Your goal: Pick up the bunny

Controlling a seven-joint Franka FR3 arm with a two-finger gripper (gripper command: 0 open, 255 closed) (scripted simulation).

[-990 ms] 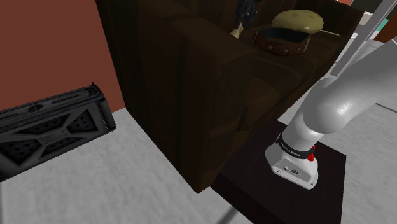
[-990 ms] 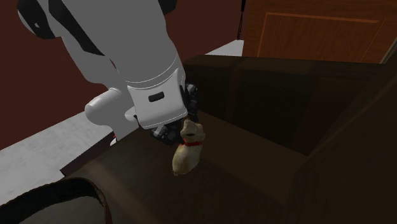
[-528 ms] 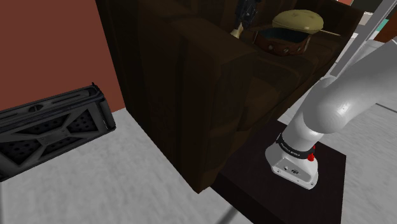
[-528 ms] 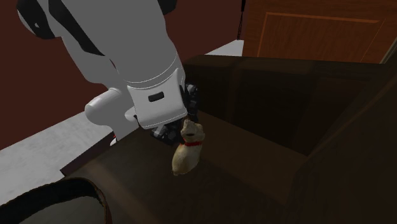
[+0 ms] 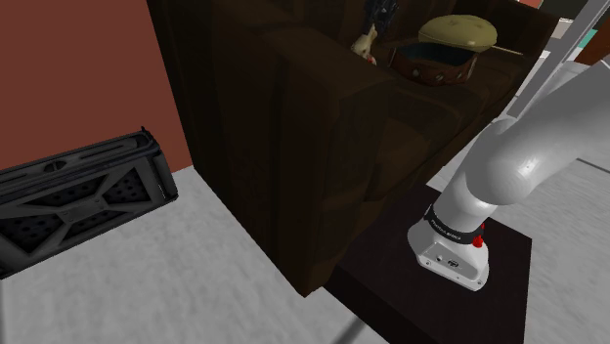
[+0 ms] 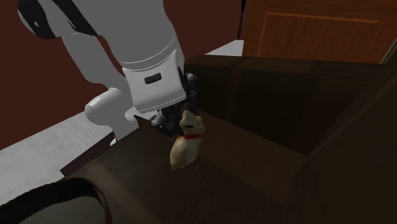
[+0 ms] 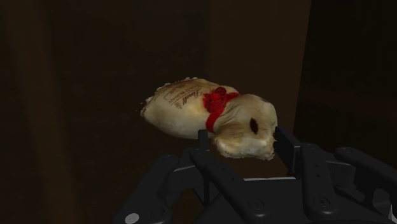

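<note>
bunny, cream with a red ribbon at its neck, leans tilted over the dark brown sofa. the black gripper is clamped on its head. i cannot tell whether its base touches the sofa.

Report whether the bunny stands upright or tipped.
Tipped: the bunny leans off vertical, its head clasped in the end effector, body slanting down toward the sofa.
</note>
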